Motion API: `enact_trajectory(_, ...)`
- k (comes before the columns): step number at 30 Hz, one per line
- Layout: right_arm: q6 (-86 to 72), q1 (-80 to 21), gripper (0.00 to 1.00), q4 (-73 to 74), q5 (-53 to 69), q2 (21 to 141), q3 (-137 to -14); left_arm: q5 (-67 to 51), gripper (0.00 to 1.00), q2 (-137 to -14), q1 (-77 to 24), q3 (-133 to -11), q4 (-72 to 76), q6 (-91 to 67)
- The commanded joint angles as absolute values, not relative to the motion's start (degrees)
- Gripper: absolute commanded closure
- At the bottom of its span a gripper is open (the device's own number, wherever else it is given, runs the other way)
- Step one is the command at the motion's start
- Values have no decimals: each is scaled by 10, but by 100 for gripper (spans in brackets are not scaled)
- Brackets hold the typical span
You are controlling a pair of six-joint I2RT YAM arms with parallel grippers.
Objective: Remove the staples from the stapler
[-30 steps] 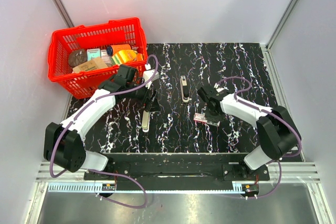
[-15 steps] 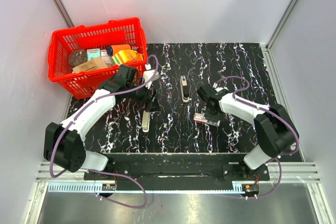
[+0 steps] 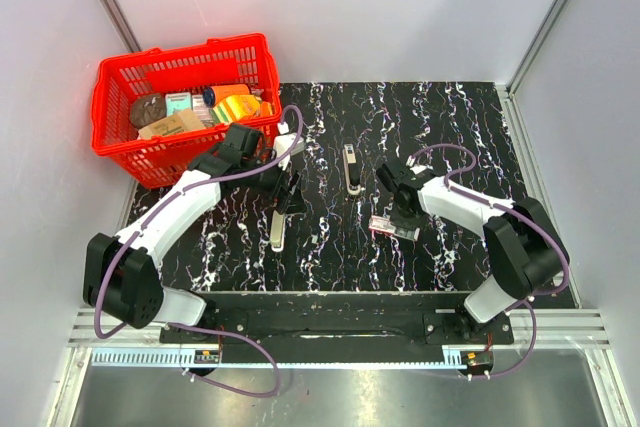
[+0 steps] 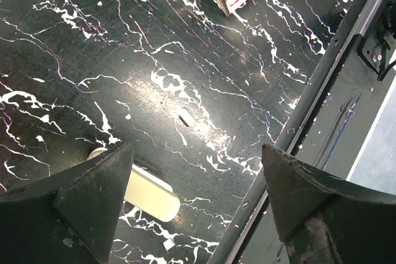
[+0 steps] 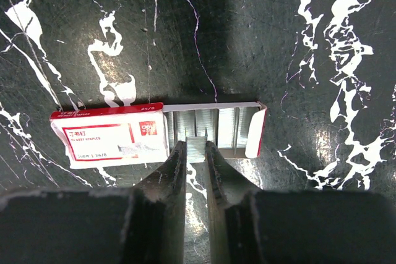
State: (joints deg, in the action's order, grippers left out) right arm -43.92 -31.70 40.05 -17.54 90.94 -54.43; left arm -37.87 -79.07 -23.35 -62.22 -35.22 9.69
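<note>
The red-and-white staple box (image 5: 108, 143) lies flat on the black marbled table (image 3: 450, 127), its inner tray (image 5: 238, 129) slid out sideways and lined with staples; the right gripper (image 5: 196, 151) stands at the near edge of that tray, jaws narrow and pinched on a short strip of staples (image 5: 196, 144) that touches the tray's edge; whether the strip rests on the table, I cannot tell; the stapler (image 3: 351, 169), cream-white with a dark inner rail showing, lies beyond the box toward the far side of the table and a little to its left, near it but apart, with no gripper touching it; well to the left of the box lies a slim cream-white piece (image 3: 277, 230), lengthwise toward the arms; the left gripper (image 3: 287, 195) hangs over the far end of that piece, jaws spread wide and holding nothing; a red basket (image 3: 120, 137) of packets stands far left of the box, past the left arm.
</note>
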Motion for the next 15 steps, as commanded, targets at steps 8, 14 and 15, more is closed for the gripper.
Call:
enact_trajectory(8, -435, -313, 100, 385, -195, 910, -541, -376, 11, -774, -239, -624, -339, 106)
enact_trajectory(14, -439, -313, 100, 378, -186, 914, -534, -374, 11, -776, -241, -626, -339, 105)
enact_trajectory(15, -439, -312, 100, 378, -185, 915, -534, -374, 11, -777, -241, -627, -339, 105)
